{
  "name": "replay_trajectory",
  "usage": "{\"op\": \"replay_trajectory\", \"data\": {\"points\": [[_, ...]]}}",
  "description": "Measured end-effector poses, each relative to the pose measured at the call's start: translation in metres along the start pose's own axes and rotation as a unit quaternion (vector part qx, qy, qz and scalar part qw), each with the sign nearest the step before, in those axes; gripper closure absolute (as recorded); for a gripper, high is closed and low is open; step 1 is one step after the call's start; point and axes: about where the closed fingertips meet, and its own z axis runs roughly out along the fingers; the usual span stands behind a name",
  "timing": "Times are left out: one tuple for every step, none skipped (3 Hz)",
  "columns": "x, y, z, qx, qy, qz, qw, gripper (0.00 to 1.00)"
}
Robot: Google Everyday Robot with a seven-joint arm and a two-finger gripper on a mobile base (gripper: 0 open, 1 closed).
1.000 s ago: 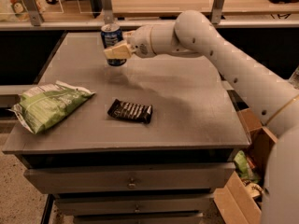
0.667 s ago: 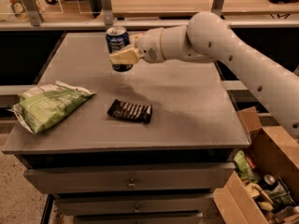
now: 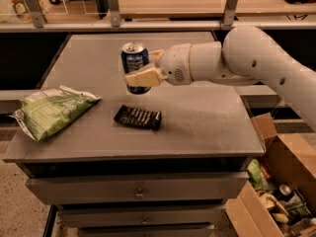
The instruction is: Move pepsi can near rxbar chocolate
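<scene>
The pepsi can [image 3: 134, 58], blue with a silver top, is upright and held in the air above the grey table [image 3: 197, 122]. My gripper [image 3: 143, 69] reaches in from the right on a white arm and is shut on the can, one tan finger across its front. The rxbar chocolate [image 3: 138, 117], a flat dark wrapper with pale lettering, lies on the table just below and in front of the can.
A green chip bag [image 3: 52, 110] lies at the table's left edge. Drawers [image 3: 140, 194] sit under the tabletop. An open cardboard box [image 3: 276, 191] with clutter stands on the floor at the right. A shelf rail runs along the back.
My gripper has carried the can from the back of the table forward and to the right, towards the rxbar. The bar and chip bag have not moved.
</scene>
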Motion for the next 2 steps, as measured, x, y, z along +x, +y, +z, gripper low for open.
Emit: {"op": "replay_trajectory", "data": {"points": [[0.0110,0.0078,-0.0001,-0.007,-0.004,0.007,0.9999,0.91],[0.0201,0.0057,0.0071,-0.007,-0.008,0.013,0.9999,0.91]]}}
